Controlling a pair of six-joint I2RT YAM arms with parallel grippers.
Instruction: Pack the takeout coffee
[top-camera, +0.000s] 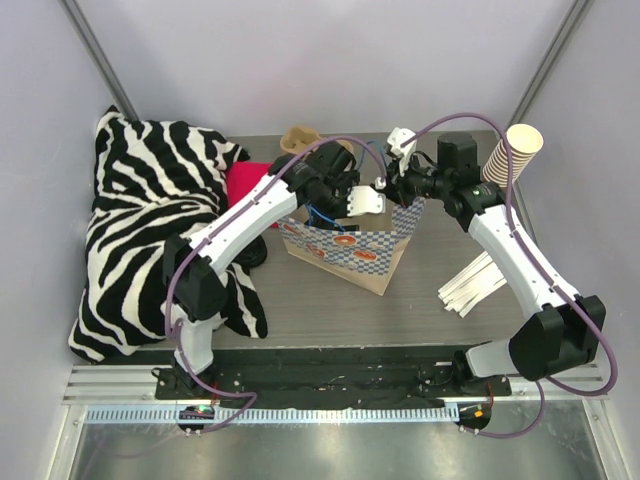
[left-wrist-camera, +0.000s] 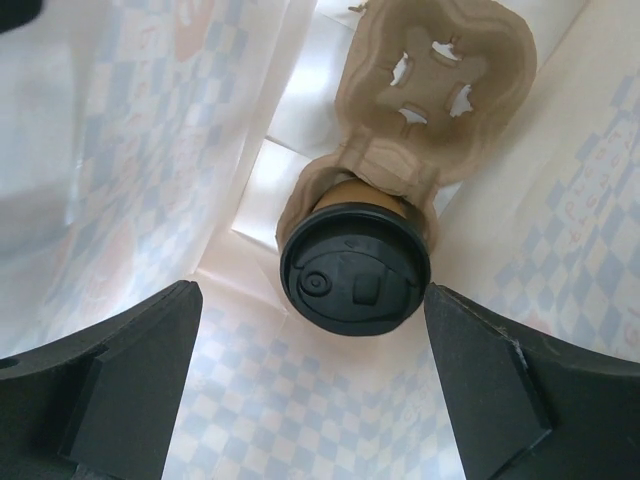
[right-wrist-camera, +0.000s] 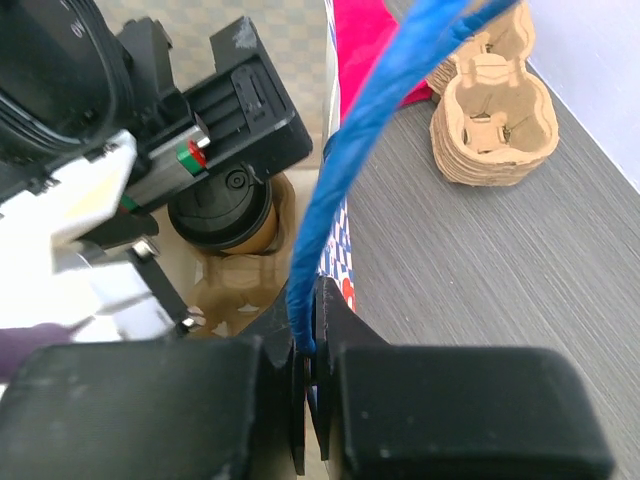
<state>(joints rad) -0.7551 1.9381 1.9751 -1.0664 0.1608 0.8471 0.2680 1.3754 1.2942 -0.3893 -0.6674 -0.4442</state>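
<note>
Left claw (left-wrist-camera: 310, 295) apart, clear of takeout coffee (left-wrist-camera: 355, 280) seated in carrier (left-wrist-camera: 440, 60). Withdraw straight up; right claw (right-wrist-camera: 310, 400), clamped on bag (top-camera: 345, 250) rim, steadies.

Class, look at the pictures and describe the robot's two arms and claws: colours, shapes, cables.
Both the left arm and right arm have white tubular links joined by black joints, with a thin purple cable looping alongside each. The left claw has two black wedge-shaped fingers; the right claw has blocky black ones.
</note>
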